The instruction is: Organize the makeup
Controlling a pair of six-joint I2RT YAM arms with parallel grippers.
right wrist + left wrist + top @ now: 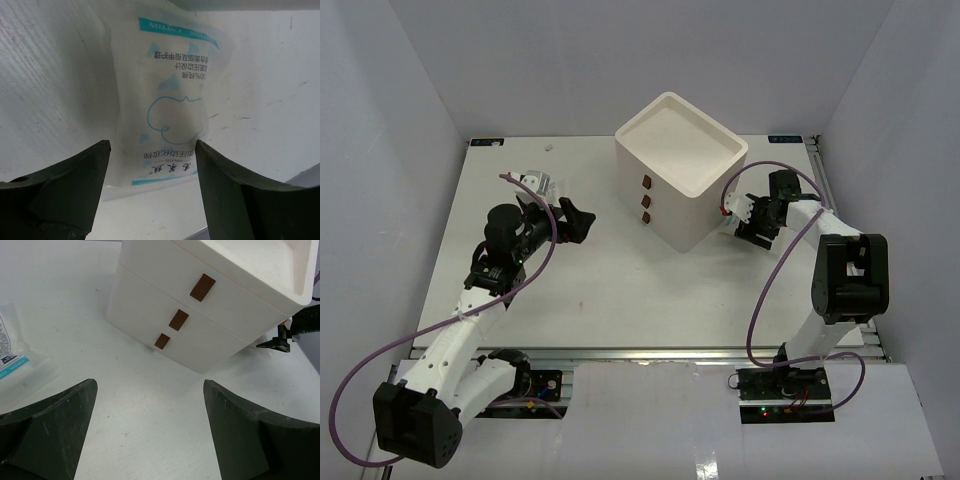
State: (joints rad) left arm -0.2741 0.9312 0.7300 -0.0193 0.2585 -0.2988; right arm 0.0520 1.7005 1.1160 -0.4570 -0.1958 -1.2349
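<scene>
left gripper (150, 432) released, empty, facing drawer box (705, 200) | right gripper (152, 187) released, blue-print sachet (170, 100) flat on table (620, 300) just ahead, right of box | second sachet (17, 362) near left gripper

The drawer box (680, 170) stands upper centre on the table (620, 290). A sachet (542, 184) lies to its left, and a second sachet (170, 115) lies at its right.

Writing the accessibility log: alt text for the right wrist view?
A flat clear sachet with blue print lies on the white table, its near end between the two dark fingers of the open right gripper. The jaws stand wide apart, one on either side of it.
</scene>
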